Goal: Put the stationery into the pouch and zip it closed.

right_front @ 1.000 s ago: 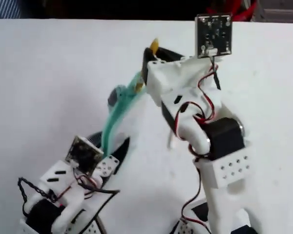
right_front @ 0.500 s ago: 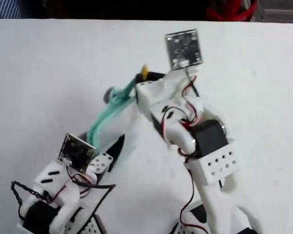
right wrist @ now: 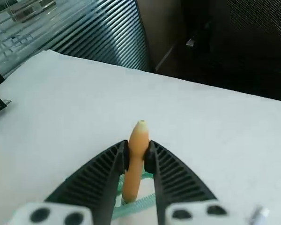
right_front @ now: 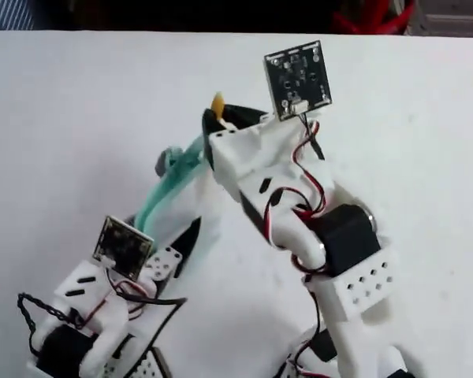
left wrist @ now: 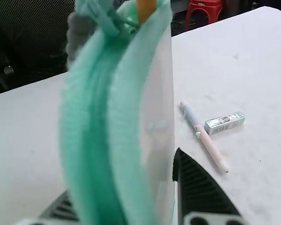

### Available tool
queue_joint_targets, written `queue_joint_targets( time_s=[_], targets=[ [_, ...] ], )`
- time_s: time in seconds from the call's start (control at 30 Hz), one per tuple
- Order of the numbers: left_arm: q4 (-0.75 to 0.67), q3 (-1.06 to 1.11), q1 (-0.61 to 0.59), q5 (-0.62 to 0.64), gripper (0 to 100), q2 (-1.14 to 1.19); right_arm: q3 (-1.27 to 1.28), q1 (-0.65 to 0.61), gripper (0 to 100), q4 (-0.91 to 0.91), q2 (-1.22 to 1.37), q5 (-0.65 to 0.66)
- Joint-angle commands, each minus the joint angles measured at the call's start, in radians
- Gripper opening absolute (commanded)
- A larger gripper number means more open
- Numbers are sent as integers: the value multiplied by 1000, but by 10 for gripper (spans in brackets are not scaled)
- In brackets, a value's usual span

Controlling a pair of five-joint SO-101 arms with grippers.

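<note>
You're holding the pouch (left wrist: 112,117) on edge in the left gripper (left wrist: 124,183), while the right gripper (right wrist: 136,147) is pinching the zipper pull (right wrist: 133,180) at the pouch's far end. The pen (left wrist: 203,139) and eraser (left wrist: 224,123) are lying on the table (left wrist: 253,70) beside the pouch, just beside each other.

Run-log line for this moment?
left gripper: shut on pouch | right gripper: shut on zipper pull | pen, small box: on table, outside pouch

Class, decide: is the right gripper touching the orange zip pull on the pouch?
Touching. In the right wrist view the right gripper has its fingers pressed against both sides of the orange zip pull of the pouch, with no gap.
</note>
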Motion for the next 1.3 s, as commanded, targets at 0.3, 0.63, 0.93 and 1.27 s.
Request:
queue_joint_targets(
  time_s=[0.3,0.63,0.93,1.27],
  targets=[
    [-5,-15,-7,-6,173,-1,153,-87,18,51,-38,-68],
    [-15,-15,-7,-6,173,-1,103,-145,334,87,-58,104],
    [-14,-15,-7,-6,173,-1,-135,67,296,137,-77,143],
    [-11,-15,-8,-8,172,-1,26,440,201,206,111,206]
  ],
)
